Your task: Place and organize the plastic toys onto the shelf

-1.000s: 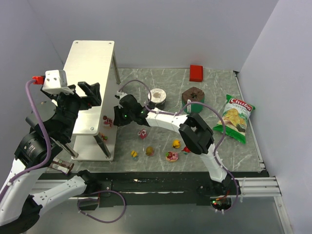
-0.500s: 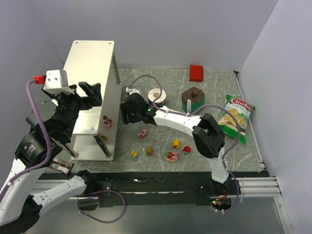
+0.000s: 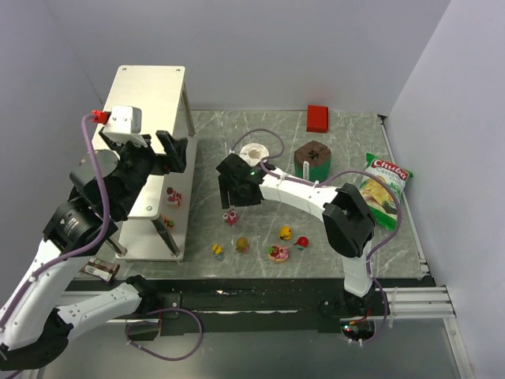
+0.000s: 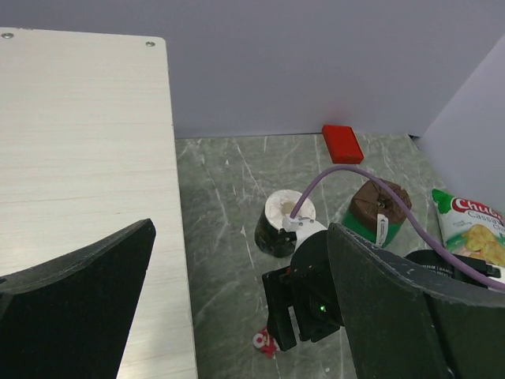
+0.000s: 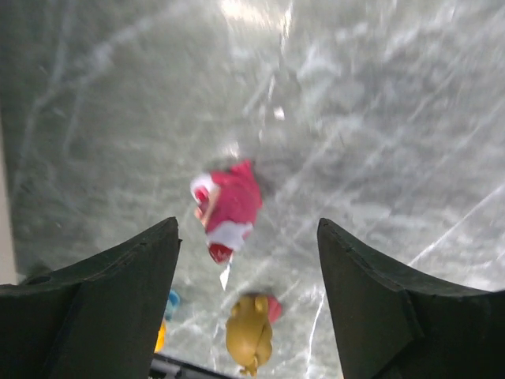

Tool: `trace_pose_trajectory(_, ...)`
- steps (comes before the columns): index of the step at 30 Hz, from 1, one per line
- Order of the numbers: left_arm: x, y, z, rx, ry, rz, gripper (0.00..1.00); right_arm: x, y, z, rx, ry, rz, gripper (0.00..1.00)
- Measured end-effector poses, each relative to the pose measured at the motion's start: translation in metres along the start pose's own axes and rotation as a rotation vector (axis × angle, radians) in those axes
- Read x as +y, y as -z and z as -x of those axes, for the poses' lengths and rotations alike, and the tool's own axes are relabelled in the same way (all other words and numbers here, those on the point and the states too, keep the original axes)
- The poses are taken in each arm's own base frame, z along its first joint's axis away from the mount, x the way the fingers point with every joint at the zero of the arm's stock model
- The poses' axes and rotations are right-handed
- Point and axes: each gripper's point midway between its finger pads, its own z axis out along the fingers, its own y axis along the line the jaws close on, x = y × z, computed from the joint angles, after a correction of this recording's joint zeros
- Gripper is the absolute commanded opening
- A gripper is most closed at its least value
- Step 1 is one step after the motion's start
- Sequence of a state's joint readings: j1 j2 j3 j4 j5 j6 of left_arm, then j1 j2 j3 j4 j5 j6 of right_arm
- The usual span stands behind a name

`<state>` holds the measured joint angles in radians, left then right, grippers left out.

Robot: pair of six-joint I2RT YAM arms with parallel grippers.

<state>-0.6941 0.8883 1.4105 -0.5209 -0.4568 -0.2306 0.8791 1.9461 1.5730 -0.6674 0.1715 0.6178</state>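
Your right gripper [image 3: 230,199] has swung right, away from the shelf [image 3: 150,87], and hangs spread and empty over the pink toy [image 5: 227,207] on the table [image 3: 347,142]. The toy lies below its jaws, nearer the left one, long axis across their closing line. The left gripper [image 3: 160,150], also spread, is farther off.

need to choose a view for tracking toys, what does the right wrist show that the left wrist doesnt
Right wrist only: a tan toy and a blue-orange bit near its left jaw. Left wrist only: the shelf top, red block, white-topped cup, brown-green cup, chip bag and the right arm. Both: the marbled table, and probably one pink-red toy, a mere red-white speck in the left wrist view.
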Motion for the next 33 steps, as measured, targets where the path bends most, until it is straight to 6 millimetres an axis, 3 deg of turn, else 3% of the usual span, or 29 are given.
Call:
trace_pose_trajectory(9,-0.009,-0.004,-0.005,0.021,0.011,-0.037,0.96,0.005,-0.002,-0.022,0.092,-0.017,0.042,0.75)
trace_pose_trajectory(16,-0.009,-0.002,-0.004,0.016,0.020,-0.039,0.96,0.008,-0.020,-0.037,0.147,-0.007,0.055,0.72)
trace_pose_trajectory(24,-0.007,0.002,-0.001,0.006,0.025,-0.041,0.96,0.005,-0.039,-0.049,0.187,0.026,0.039,0.56)
trace_pose_trajectory(33,-0.007,0.003,0.000,0.004,0.025,-0.041,0.96,0.013,-0.048,-0.040,0.121,0.170,0.124,0.43)
